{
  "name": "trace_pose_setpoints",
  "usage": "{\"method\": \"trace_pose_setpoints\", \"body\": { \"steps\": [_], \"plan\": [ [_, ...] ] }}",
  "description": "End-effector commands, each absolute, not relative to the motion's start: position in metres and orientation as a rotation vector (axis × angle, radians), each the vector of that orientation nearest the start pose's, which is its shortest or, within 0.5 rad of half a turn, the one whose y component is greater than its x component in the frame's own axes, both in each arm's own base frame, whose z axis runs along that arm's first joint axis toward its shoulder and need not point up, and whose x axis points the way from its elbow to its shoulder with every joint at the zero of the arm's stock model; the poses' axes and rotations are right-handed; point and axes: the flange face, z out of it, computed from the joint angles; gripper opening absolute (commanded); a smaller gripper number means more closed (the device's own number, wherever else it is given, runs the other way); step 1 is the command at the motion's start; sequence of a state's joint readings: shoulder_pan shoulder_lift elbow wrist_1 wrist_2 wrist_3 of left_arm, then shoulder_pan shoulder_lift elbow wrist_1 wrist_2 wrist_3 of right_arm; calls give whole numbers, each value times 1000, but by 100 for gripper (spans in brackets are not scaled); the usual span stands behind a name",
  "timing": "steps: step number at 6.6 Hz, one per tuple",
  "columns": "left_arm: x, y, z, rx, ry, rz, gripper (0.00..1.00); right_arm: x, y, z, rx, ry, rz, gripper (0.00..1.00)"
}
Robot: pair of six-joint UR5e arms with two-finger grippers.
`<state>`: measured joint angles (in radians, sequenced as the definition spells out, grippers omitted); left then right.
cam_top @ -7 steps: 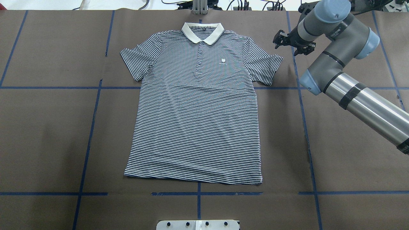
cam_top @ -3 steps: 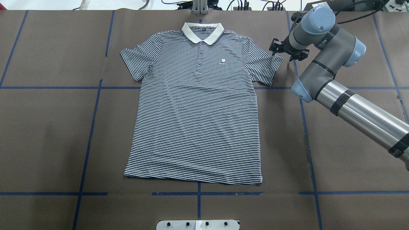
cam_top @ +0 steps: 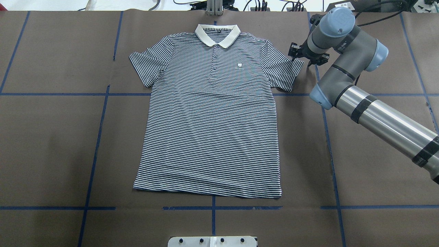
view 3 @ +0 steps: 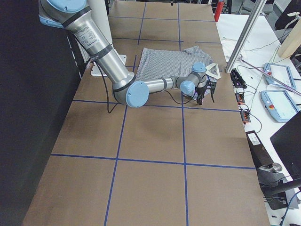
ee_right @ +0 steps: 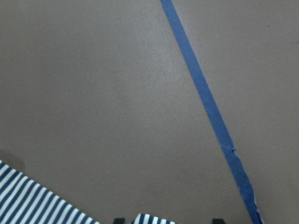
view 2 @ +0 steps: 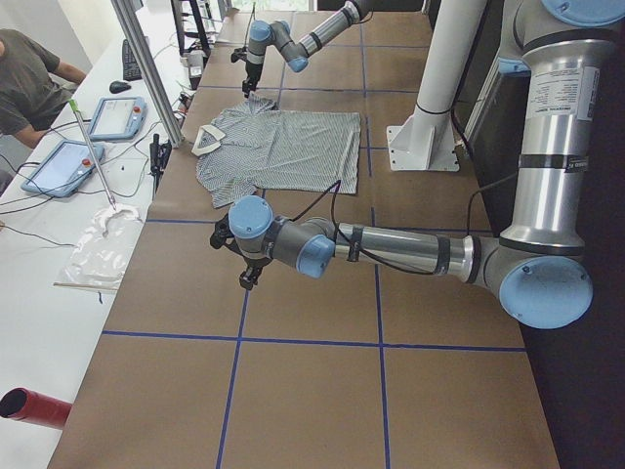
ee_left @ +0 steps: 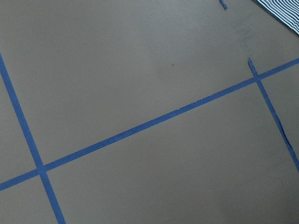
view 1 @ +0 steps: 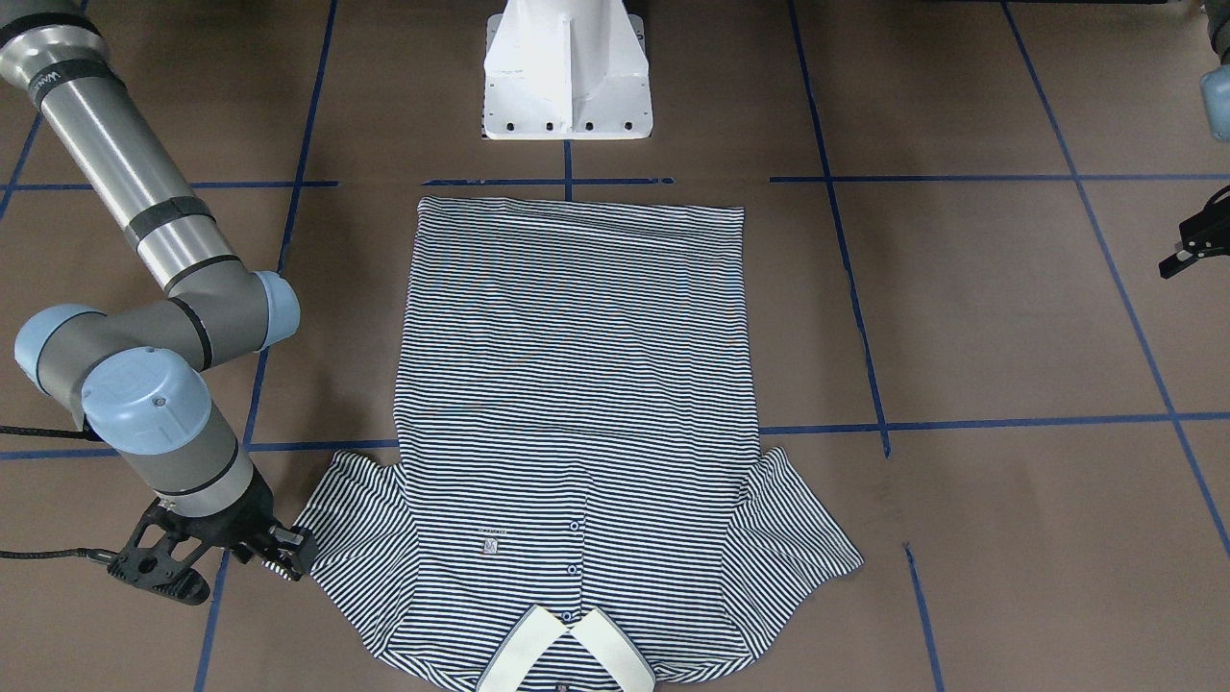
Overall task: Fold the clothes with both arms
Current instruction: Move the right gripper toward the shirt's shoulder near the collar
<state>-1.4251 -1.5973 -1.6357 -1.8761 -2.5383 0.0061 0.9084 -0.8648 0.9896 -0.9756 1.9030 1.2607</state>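
The striped polo shirt (cam_top: 212, 120) lies flat and face up on the brown table, with its white collar (cam_top: 217, 34) at the far edge. My right gripper (cam_top: 306, 58) is open, low at the outer edge of the shirt's right-hand sleeve (cam_top: 284, 70). In the front-facing view the right gripper (view 1: 226, 567) has one finger (view 1: 293, 556) touching the sleeve hem. The right wrist view shows a sleeve corner (ee_right: 149, 218) between the fingertips. My left gripper (view 1: 1192, 245) hangs over bare table far off the shirt's other side. I cannot tell whether it is open.
The white pedestal base (view 1: 567, 72) stands at the near table edge behind the shirt's hem. Blue tape lines (cam_top: 97, 137) grid the brown cover. An operator's bench with tablets (view 2: 107, 117) runs along the far side, where a person (view 2: 29, 68) sits.
My right gripper has moved down at the sleeve's outer edge. The shirt has not moved.
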Motion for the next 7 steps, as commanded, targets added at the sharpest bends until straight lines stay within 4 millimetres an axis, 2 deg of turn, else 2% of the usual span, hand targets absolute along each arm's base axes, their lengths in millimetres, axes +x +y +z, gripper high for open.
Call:
{"method": "trace_pose_setpoints", "body": {
  "steps": [1, 2, 4, 6, 7],
  "plan": [
    [24, -518, 565, 299, 981, 331, 100, -413, -695, 440, 151, -775, 442, 0],
    [26, -518, 565, 298, 982, 333, 100, -411, -696, 434, 167, -783, 420, 0],
    [30, -518, 564, 295, 983, 341, 100, -399, -678, 411, 208, -836, 404, 0],
    [34, -519, 562, 295, 985, 349, 100, -429, -652, 373, 228, -887, 363, 0],
    [35, -519, 562, 295, 985, 352, 100, -464, -642, 343, 249, -898, 407, 0]
  ]
}}
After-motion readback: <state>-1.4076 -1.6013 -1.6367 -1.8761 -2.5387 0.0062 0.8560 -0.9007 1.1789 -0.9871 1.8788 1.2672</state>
